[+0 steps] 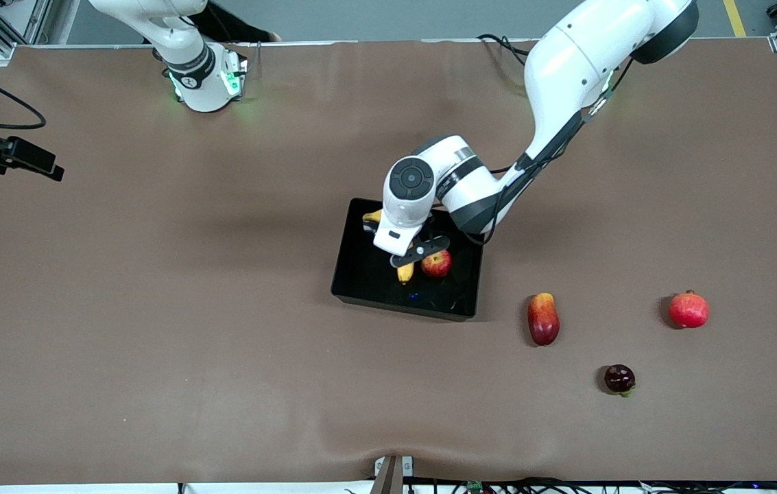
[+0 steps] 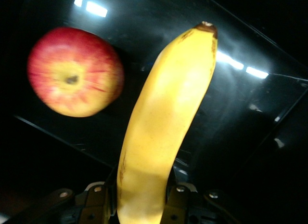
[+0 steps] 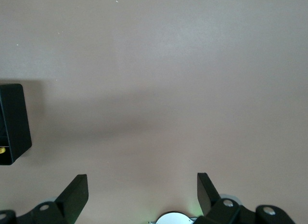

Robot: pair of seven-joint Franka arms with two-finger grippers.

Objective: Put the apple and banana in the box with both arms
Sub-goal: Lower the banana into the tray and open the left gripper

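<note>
Five fruits show in all: one banana (image 1: 404, 272) and one apple (image 1: 436, 263) inside the single black box (image 1: 361, 278), and three more on the bare table (image 1: 155, 309) toward the left arm's end. Those three are an elongated red-yellow fruit (image 1: 543, 319), an all-red round fruit (image 1: 688, 309), and a small dark round fruit (image 1: 619, 379), which lies nearest the front camera.

Two arms are in view. The left arm reaches from its base down into the box, and the left hand (image 1: 412, 250) is low over the banana, its fingers (image 2: 177, 197) clamped on the fruit's sides. In the left wrist view the banana (image 2: 163, 132) runs lengthwise away from the hand, with the apple (image 2: 74, 72) just beside it and apart, dimple facing the camera, both over the box's glossy floor (image 2: 250, 113).

The right arm waits near its base. The right hand (image 3: 142, 195) hangs over bare table with its fingers (image 3: 77, 192) spread wide and nothing between them; one corner of the box (image 3: 14, 123) shows at the edge of the right wrist view.

From the front, the left arm's wrist covers the middle of the banana, so only its two ends show. I cannot tell whether the banana rests on the box floor.
</note>
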